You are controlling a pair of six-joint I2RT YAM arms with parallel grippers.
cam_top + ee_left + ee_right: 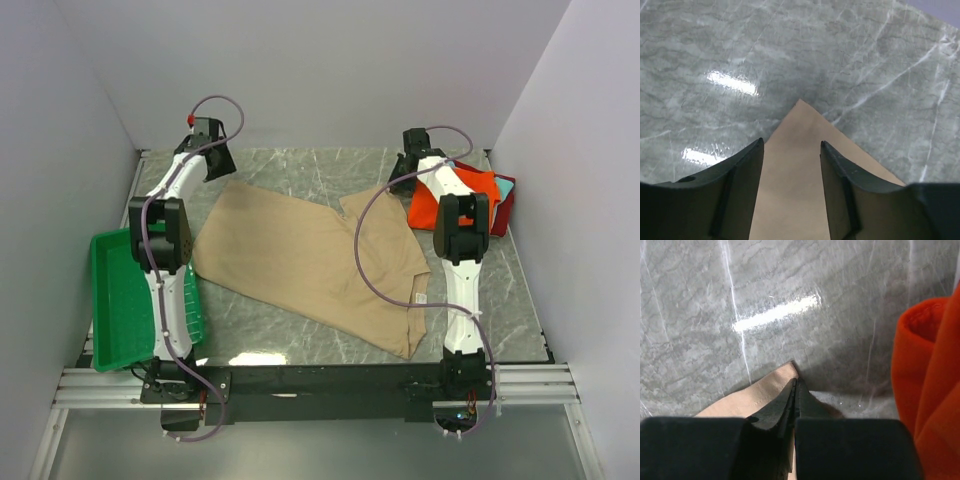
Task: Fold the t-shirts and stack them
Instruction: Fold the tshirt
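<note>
The tan t-shirt lies spread flat across the middle of the marble table, one sleeve pointing away from the arm bases and a white label showing at its near right hem.

At its far left corner sits the left gripper. That arm's wrist view adds what the top view cannot: the gripper has its fingers spread, straddling the pointed cloth corner, which lies flat between them.

At the shirt's far right corner is the right gripper. Its own wrist view shows the gripper with fingers pressed together, pinching the tip of the tan cloth, which shows on both sides of them.

Just right of the tan t-shirt lies a pile: one orange t-shirt on top, rumpled in the right wrist view, with a sliver of one dark red t-shirt and one teal t-shirt seen only from above.

Left of the tan t-shirt, only the top view shows one green tray, overhanging the table's near left edge.
</note>
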